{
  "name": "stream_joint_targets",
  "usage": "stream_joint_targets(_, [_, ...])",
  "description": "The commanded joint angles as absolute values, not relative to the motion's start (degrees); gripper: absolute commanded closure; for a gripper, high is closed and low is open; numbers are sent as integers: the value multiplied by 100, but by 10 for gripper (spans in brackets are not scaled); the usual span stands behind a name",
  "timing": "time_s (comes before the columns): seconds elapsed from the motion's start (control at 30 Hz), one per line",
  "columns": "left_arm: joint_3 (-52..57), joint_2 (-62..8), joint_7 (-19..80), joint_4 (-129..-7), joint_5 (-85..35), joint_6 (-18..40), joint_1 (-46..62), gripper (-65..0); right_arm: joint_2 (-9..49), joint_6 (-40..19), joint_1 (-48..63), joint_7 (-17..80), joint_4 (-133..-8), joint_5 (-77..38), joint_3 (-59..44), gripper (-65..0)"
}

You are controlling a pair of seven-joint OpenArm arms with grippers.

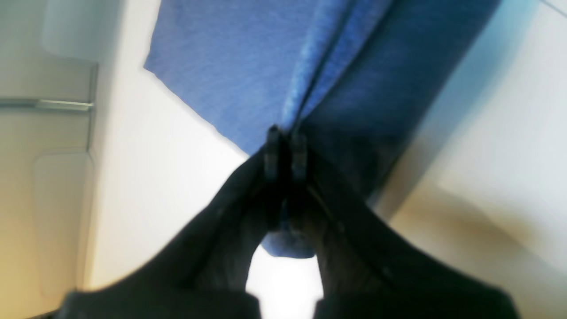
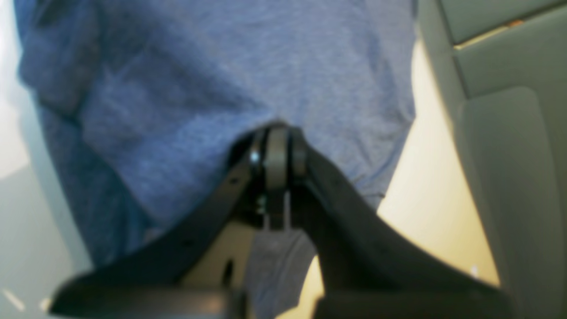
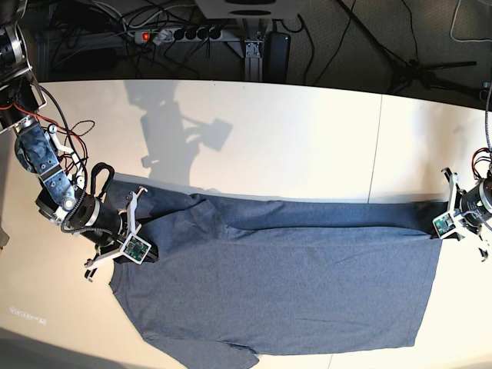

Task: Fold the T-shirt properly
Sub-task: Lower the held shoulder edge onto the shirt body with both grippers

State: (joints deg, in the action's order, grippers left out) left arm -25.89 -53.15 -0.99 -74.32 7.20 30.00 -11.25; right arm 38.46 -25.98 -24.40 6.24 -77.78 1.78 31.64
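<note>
The T-shirt (image 3: 284, 292) is blue-grey and lies spread across the white table (image 3: 292, 138), plain side up, with a sleeve near the front edge. Its far edge runs taut between both grippers, with a crease just below it. At the shirt's left end, my right gripper (image 3: 146, 255) pinches the cloth. In the right wrist view this gripper (image 2: 277, 153) is shut on the fabric (image 2: 212, 88). My left gripper (image 3: 438, 225) holds the far right corner. Its wrist view shows the gripper (image 1: 285, 148) shut on a ridge of blue cloth (image 1: 230, 66).
A seam in the table (image 3: 376, 154) runs front to back right of the middle. Behind the table's far edge are a power strip (image 3: 184, 34), cables and tripod legs (image 3: 407, 73). The arms cast shadows on the tabletop behind the shirt.
</note>
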Motion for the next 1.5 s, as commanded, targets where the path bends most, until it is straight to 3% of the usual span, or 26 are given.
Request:
stream_joint_targets(0.0, [-2724, -5422, -154, -7376, 744, 2915, -1396, 0, 3861, -3030, -2659, 519, -7767, 152, 3129, 0])
stream_joint_targets(0.33, [-3411, -4919, -150, -6263, 775, 2917, -2495, 0, 3404, -3107, -2790, 563, -7481, 152, 3162, 0])
stream_joint_targets(0.87, [-3413, -4871, 32, -6243, 489, 3026, -2473, 0, 3330, -3111, -2790, 567, -7478, 152, 3518, 0])
stream_joint_targets(1.0, [-3413, -4873, 204, -6243, 178, 2773, -2475, -252, 3328, -3105, -2792, 565, -7478, 150, 3518, 0])
stream_joint_targets(1.03, [-3413, -4873, 307, -6243, -10, 2624, -2475, -301, 3328, -3083, -2792, 563, -7478, 143, 3518, -22])
stream_joint_targets(1.1, [-3411, -4871, 473, -6243, -386, 2351, -2477, -332, 3328, -3081, -2792, 563, -7476, 93, 3518, -237])
stream_joint_targets(1.17, [-3411, -4847, 633, -6243, -670, 2126, -2477, -332, 3326, -2976, -2792, 563, -7476, 82, 3516, -382])
stream_joint_targets(1.33, [-3411, -4711, 956, -6243, -1105, 1402, -2480, -331, 3262, -2397, -2829, 563, -7478, -27, 3472, -403])
stream_joint_targets(1.47, [-3404, -4532, 1267, -6243, -1354, 451, -2493, -328, 3133, -2373, -2856, 609, -7476, -377, 3354, -401])
